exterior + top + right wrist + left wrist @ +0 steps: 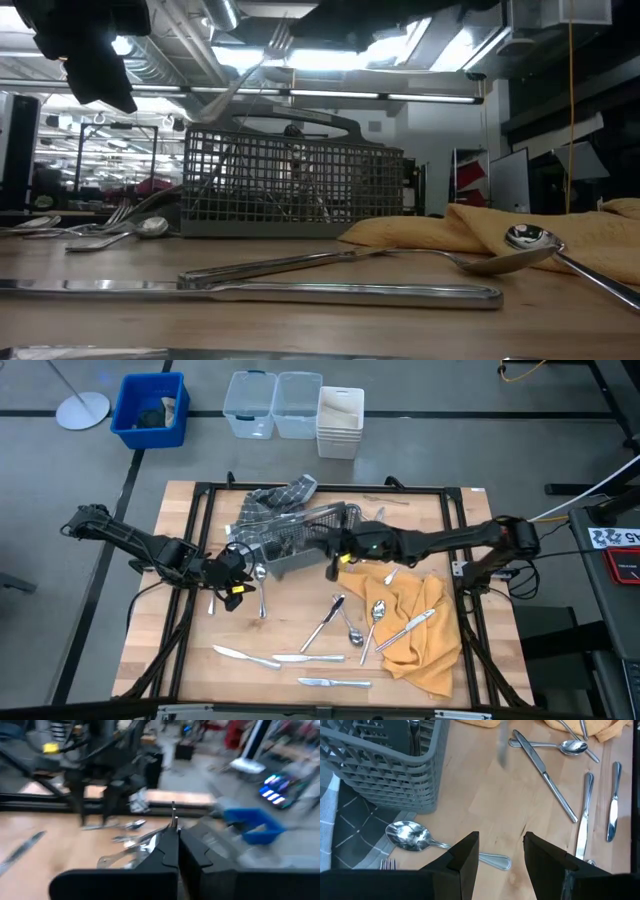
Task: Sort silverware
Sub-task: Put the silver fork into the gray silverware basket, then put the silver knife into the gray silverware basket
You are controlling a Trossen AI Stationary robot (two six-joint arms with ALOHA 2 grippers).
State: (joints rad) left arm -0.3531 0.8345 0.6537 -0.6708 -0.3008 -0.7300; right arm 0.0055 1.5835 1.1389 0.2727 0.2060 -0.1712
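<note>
Right tool (334, 560) clamped shut on a fork (262, 58), lifted beside the caddy (300, 540) for dropping in; left tool (501, 851) gapes empty over a spoon (415, 836) on the surface (290, 630)

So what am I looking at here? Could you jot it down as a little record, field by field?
table: wooden top, silverware scattered on it
caddy: grey wire-mesh caddy near the table's middle
cloths: orange cloth on the right, checked grey cloth behind the caddy
left gripper: left gripper open, above a spoon beside the caddy
right gripper: right gripper shut on a fork, lifted by the caddy
knives: three knives along the front edge
</note>
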